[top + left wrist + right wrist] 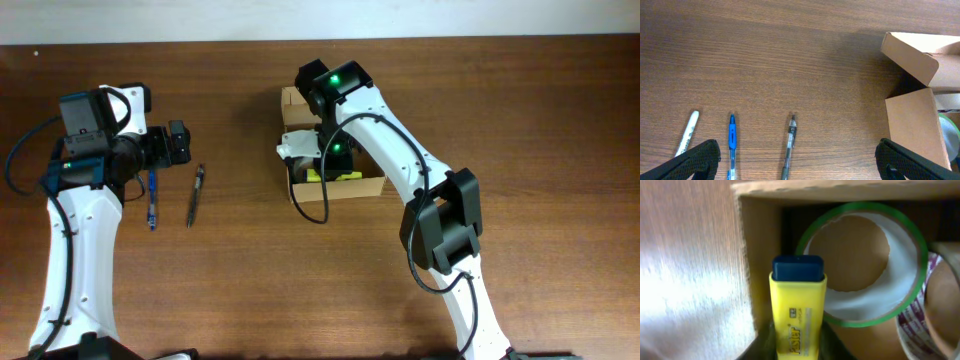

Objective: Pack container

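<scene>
The container is a tan cardboard box with its flap lid open, at the table's middle; it also shows in the left wrist view. My right gripper is opening around a yellow highlighter with a dark blue cap, over the box interior by its wall. A green-edged tape roll and a second roll lie inside. In the overhead view the right gripper is down in the box. My left gripper is open and empty above the pens.
A white marker, a blue pen and a black pen lie side by side on the wood table left of the box. The blue pen and black pen show overhead. A white part of my right gripper sits at the box's left side.
</scene>
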Controlling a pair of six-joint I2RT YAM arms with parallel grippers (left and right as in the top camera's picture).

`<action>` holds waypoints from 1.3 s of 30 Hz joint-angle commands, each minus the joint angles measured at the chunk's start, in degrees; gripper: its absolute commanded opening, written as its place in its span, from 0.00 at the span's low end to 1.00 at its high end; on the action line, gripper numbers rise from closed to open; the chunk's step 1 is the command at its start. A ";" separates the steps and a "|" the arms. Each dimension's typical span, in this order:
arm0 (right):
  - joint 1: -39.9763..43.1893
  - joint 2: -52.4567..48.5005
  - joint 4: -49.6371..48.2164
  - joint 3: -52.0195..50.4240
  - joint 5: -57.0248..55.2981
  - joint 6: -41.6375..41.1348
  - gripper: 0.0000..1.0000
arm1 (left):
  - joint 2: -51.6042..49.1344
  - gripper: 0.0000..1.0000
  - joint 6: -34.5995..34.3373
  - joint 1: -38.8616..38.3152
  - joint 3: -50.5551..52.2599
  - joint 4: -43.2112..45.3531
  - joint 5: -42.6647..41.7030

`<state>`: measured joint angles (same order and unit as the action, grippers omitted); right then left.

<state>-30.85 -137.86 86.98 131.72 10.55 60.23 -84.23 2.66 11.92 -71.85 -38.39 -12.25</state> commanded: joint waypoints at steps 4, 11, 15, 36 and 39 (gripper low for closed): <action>-0.31 2.19 -0.07 -0.24 1.09 -6.14 0.42 | -0.37 0.99 1.09 0.13 -0.83 -0.04 -0.83; -0.37 11.08 -2.45 -0.24 1.05 -12.46 0.53 | -0.37 0.99 1.09 0.13 -0.83 -0.04 -0.83; 0.07 17.79 -5.09 -0.24 1.01 -19.28 0.56 | -0.37 0.99 1.09 0.13 -0.83 -0.04 -0.83; 53.31 38.60 -3.85 -4.50 7.04 -57.96 0.91 | -1.66 0.99 0.92 0.13 -0.07 -9.70 12.37; 53.86 36.79 -4.35 -8.09 6.86 -57.94 0.99 | -4.37 0.99 3.26 0.66 -0.07 -8.07 17.88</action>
<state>22.59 -98.43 82.76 127.00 14.50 3.81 -85.30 2.96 11.99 -71.90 -47.48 -3.75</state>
